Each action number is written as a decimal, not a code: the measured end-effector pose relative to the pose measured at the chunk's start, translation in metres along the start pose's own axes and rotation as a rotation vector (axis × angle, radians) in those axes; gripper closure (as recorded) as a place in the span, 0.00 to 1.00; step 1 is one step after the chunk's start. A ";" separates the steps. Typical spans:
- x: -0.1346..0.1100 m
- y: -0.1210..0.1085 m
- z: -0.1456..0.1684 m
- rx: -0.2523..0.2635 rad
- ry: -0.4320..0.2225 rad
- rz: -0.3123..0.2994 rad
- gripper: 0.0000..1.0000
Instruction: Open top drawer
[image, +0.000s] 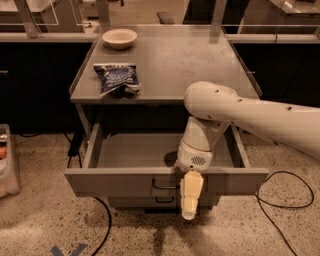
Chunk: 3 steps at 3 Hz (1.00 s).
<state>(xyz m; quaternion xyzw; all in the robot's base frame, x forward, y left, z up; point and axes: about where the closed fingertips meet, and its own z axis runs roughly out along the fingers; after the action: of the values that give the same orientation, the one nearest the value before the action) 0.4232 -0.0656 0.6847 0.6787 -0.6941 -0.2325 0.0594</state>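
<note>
The top drawer (115, 181) is a wide grey drawer under the grey table top. It stands pulled well out, and its bare inside shows. Its small dark wire handle (164, 185) sits at the centre of the front panel. My gripper (190, 201) is cream-coloured and points down in front of that panel, just right of the handle and close against it. My white arm comes in from the right over the drawer and hides part of the inside. A narrower lower drawer (162, 201) shows below, partly behind the gripper.
A beige bowl (119, 37) and a blue snack bag (117, 78) lie on the table top (190, 65). Black cables (280, 200) trail over the speckled floor on both sides. A white bin (7, 165) stands at the left edge.
</note>
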 end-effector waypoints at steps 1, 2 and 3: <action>0.010 0.020 -0.003 -0.035 -0.007 0.032 0.00; 0.031 0.065 -0.013 -0.080 -0.018 0.102 0.00; 0.031 0.065 -0.013 -0.080 -0.018 0.103 0.00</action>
<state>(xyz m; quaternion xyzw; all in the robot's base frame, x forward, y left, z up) 0.3668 -0.1010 0.7152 0.6372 -0.7186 -0.2627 0.0922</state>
